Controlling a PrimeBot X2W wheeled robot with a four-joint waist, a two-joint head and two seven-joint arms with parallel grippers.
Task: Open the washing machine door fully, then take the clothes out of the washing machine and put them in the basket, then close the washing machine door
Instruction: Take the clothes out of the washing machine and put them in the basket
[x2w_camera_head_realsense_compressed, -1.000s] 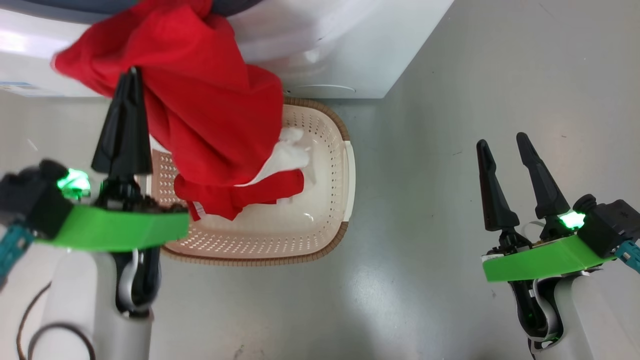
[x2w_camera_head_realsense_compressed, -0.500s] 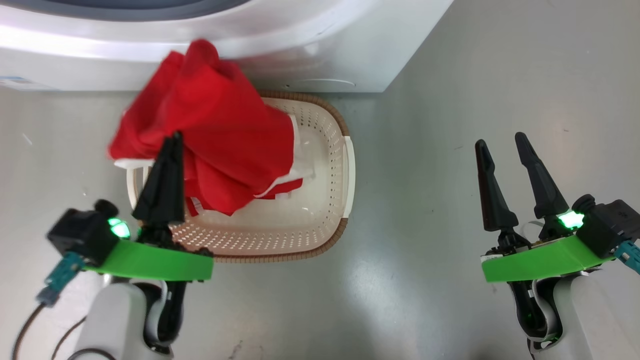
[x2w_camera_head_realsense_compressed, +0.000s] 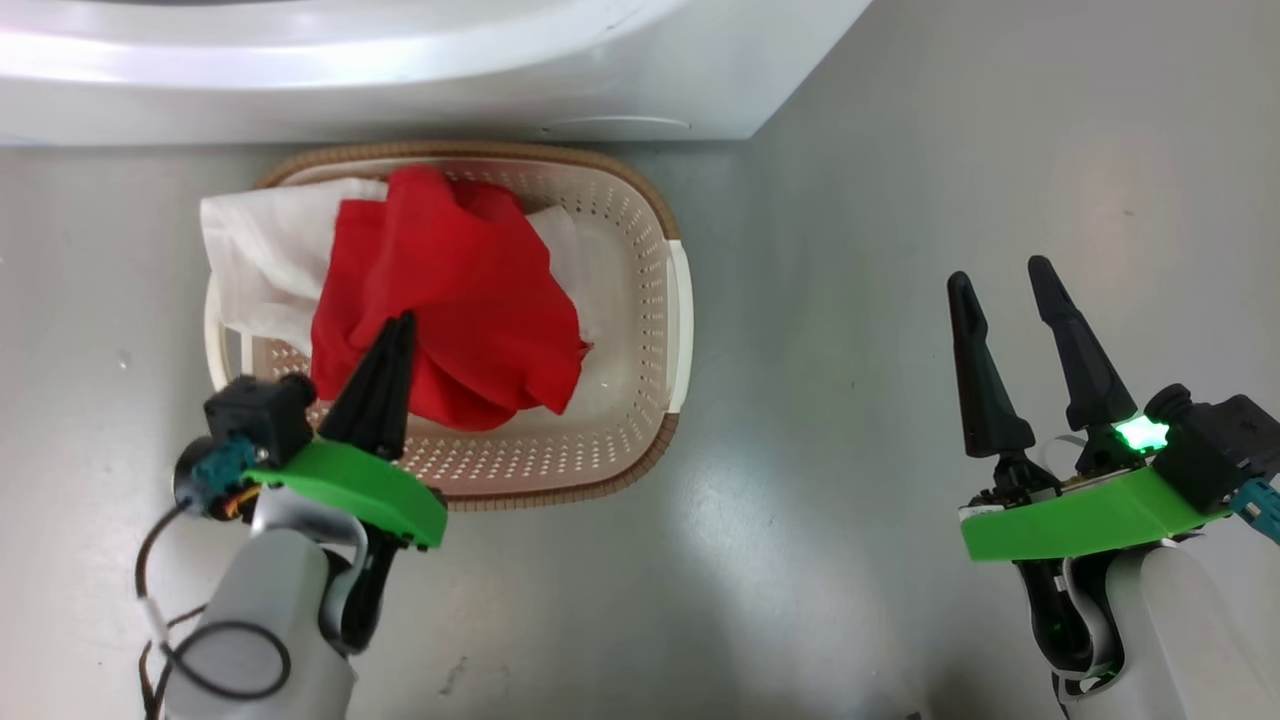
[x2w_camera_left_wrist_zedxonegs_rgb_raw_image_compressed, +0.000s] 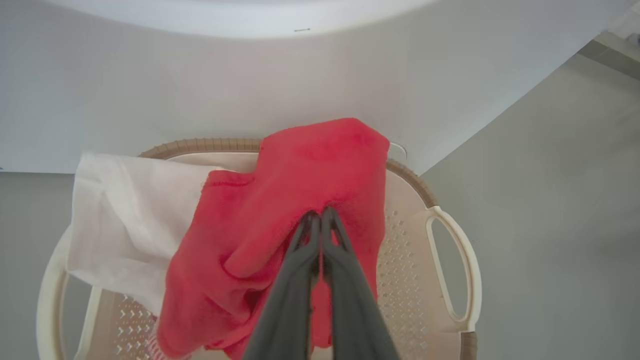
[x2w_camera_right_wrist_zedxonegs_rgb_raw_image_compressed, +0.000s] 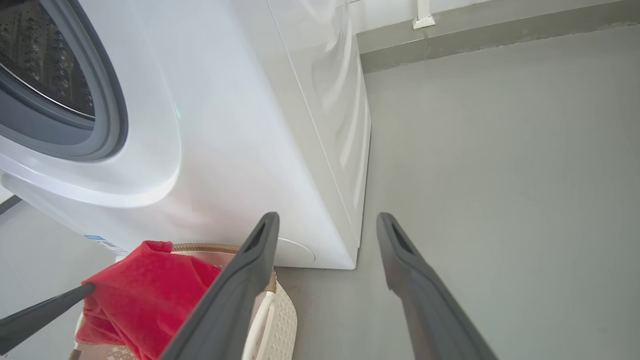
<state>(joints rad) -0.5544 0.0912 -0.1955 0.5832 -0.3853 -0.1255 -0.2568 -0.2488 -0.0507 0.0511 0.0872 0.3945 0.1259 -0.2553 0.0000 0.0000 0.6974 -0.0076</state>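
Note:
The clothes (x2w_camera_head_realsense_compressed: 450, 300), red with a white part, lie bunched in the cream basket (x2w_camera_head_realsense_compressed: 672, 300) on the floor in front of the white washing machine (x2w_camera_head_realsense_compressed: 400, 70). My left gripper (x2w_camera_head_realsense_compressed: 405, 320) is over the basket's near side, shut on a fold of the red fabric (x2w_camera_left_wrist_zedxonegs_rgb_raw_image_compressed: 300, 190); the left wrist view shows its fingertips (x2w_camera_left_wrist_zedxonegs_rgb_raw_image_compressed: 320, 214) pinching the cloth. Far to the right my right gripper (x2w_camera_head_realsense_compressed: 1000, 270) hangs open above bare floor with nothing between its fingers. In the right wrist view the grey rubber ring (x2w_camera_right_wrist_zedxonegs_rgb_raw_image_compressed: 107, 100) and steel drum (x2w_camera_right_wrist_zedxonegs_rgb_raw_image_compressed: 45, 60) show. The washing machine door is out of view.
The basket (x2w_camera_left_wrist_zedxonegs_rgb_raw_image_compressed: 452, 265) stands close against the washing machine's base (x2w_camera_left_wrist_zedxonegs_rgb_raw_image_compressed: 250, 75), its white flap draped over the left rim. Grey floor (x2w_camera_head_realsense_compressed: 900, 150) stretches to the right of the machine's corner. A wall skirting (x2w_camera_right_wrist_zedxonegs_rgb_raw_image_compressed: 475, 40) runs behind.
My left gripper came down and back from the machine's front, carrying the clothes, which now rest in the basket. The head camera shifted a little. The right arm stayed still.

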